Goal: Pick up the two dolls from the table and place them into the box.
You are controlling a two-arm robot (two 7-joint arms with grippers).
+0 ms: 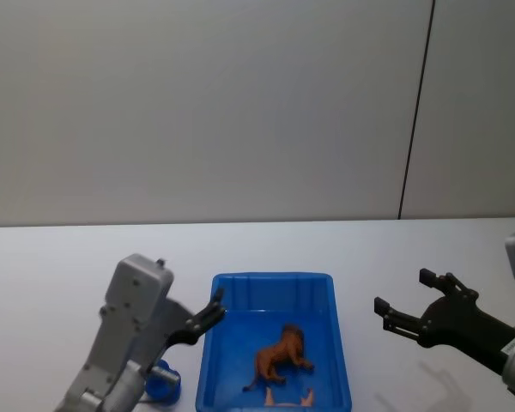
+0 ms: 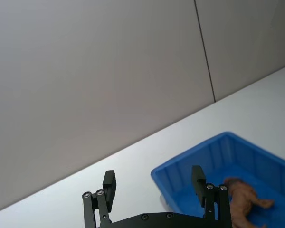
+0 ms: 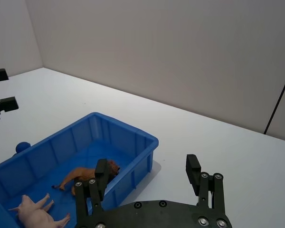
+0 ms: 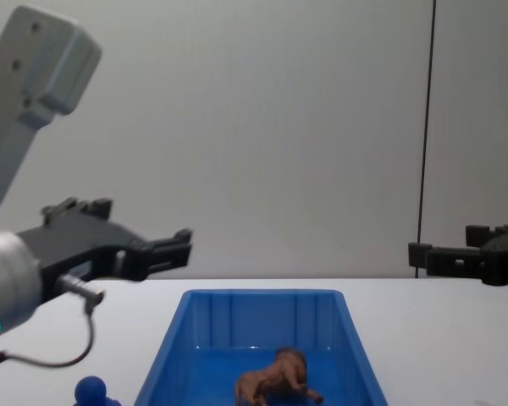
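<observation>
Blue box [image 1: 275, 277] is flanked by the fingers of left gripper [image 2: 153, 184] and right gripper [image 1: 403, 292], spread apart on both. Brown lion [image 1: 281, 352] and pink pig [image 3: 35, 213] are laid inside.

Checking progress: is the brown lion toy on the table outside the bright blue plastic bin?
No, the brown lion toy lies inside the bright blue plastic bin, on its floor.

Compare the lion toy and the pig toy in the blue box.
The lion is orange-brown; the pig is pale pink. The lion has a shaggy mane, the pig a smooth body. The lion lies mid-box, the pig at the end nearest the robot. Both lie inside the blue box.
</observation>
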